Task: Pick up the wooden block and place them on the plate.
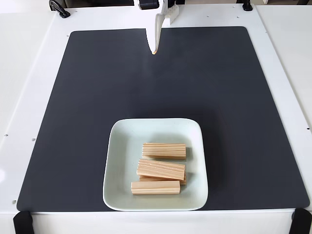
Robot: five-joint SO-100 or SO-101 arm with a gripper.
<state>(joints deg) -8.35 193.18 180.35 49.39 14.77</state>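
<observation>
Now blocks (161, 169) far from claw (154, 50)

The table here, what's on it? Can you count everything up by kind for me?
Wooden blocks: 4, all on the plate, and one mostly hidden beneath another
Plate: 1
Dark mat: 1
Robot gripper: 1, at the mat's far edge
Total: 7
</observation>
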